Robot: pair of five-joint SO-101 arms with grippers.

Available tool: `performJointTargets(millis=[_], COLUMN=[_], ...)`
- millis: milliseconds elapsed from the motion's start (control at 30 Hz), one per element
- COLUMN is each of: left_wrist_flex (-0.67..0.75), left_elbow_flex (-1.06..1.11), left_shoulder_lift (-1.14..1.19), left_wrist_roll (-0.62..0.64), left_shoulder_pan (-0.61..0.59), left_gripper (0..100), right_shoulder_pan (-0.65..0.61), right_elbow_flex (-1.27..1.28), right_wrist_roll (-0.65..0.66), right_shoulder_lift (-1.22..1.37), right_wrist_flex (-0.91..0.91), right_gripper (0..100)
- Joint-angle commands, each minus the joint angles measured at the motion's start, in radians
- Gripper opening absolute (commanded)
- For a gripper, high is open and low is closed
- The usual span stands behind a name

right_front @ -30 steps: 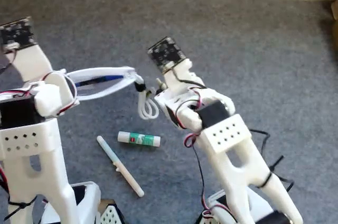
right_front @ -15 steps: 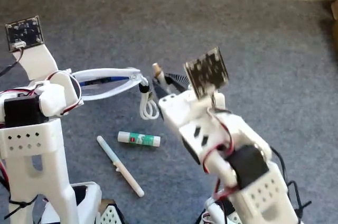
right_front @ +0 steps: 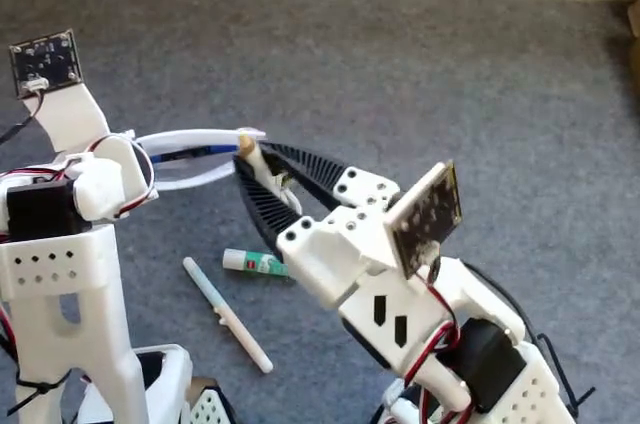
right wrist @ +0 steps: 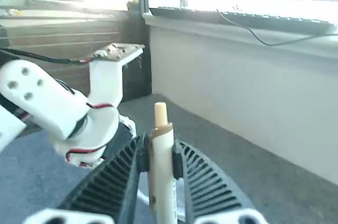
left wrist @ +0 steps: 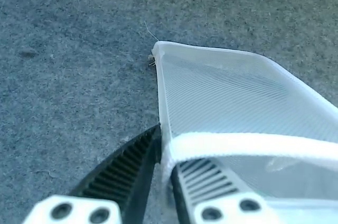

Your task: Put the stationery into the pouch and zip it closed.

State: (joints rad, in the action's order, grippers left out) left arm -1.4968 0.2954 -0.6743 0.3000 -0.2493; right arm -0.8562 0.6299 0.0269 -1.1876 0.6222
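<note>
Pen (right wrist: 162, 152) upright between right fingers (right wrist: 115, 175), beside pouch (right_front: 195, 179).

The left gripper (left wrist: 165, 150) has its two black ribbed fingers (left wrist: 124, 168) pinched on the white bound edge of the pouch (left wrist: 232, 97). The edge sits between the fingertips. From there the translucent mesh body spreads away beyond the fingers, out to a far corner. A small pale thread (left wrist: 151, 59) sticks out at that corner. Grey, felt-like table (left wrist: 68, 65) lies under and around the fingers.
</note>
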Motion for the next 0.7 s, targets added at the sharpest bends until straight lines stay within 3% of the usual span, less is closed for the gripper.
performJointTargets(millis=[0,333,667], left_wrist_flex=[0.02,0.02,0.021], left_elbow_flex=[-0.036,-0.036,-0.036], left_shoulder_lift=[-0.024,-0.024,-0.024], left_wrist_roll=[0.008,0.008,0.008], left_shoulder_pan=[0.016,0.016,0.016], left_gripper=[1,1,1], right_shoulder_pan=[-0.03,-0.03,-0.027], right_elbow_flex=[-0.013,-0.008,0.245], right_wrist_roll=[-0.012,-0.014,-0.014], right_shoulder_lift=[-0.016,-0.01,-0.01], right_wrist_flex=[-0.099,-0.358,-0.737], right_gripper=[0.4,0.4,0.4])
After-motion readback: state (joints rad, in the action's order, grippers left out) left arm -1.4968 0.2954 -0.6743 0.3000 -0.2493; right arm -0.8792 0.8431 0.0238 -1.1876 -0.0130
